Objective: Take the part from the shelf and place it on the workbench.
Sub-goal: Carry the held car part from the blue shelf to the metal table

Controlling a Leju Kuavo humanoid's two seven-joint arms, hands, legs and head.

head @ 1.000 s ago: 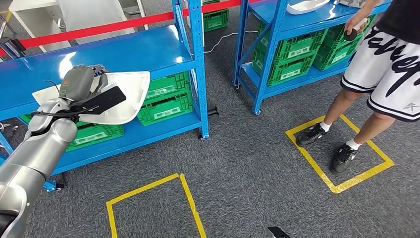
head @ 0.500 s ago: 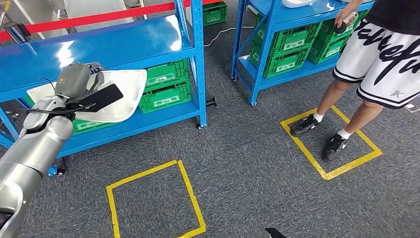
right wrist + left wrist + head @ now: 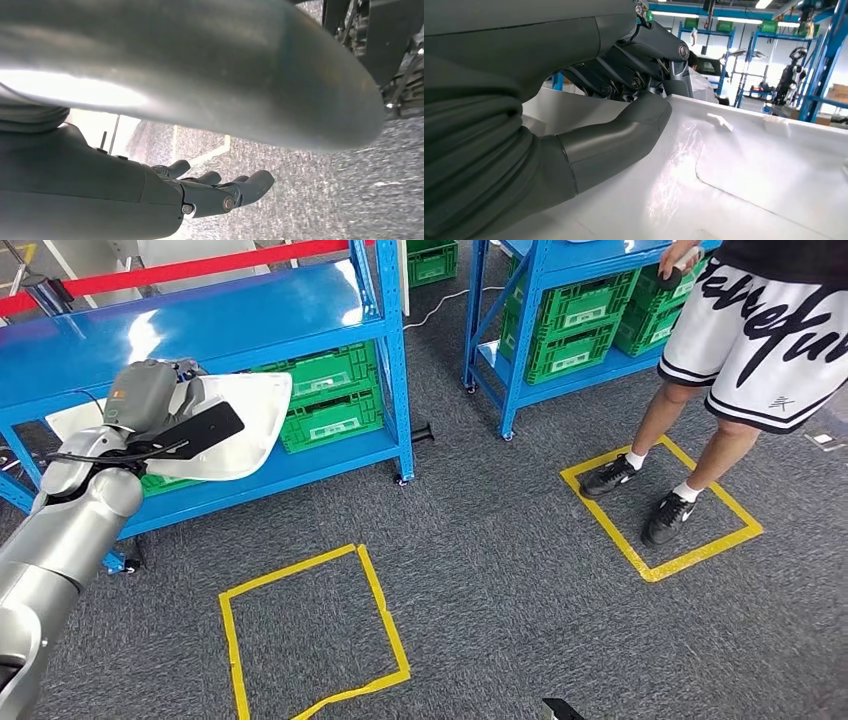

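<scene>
Grey carpet (image 3: 500,540) with two yellow tape squares; blue shelf (image 3: 230,320) upper left of the head view, green crates (image 3: 330,405) on its lower level. Left hand (image 3: 150,400) grips the white part (image 3: 245,430) at left of frame, in front of the shelf: thumb (image 3: 619,135) pressed flat on the part's face, fingers (image 3: 644,70) curled over its edge (wrist view). Right hand (image 3: 220,192) hangs over the carpet, fingers loosely curled and apart, holding nothing. A person (image 3: 740,330) stands in the right tape square (image 3: 660,510), upper right.
</scene>
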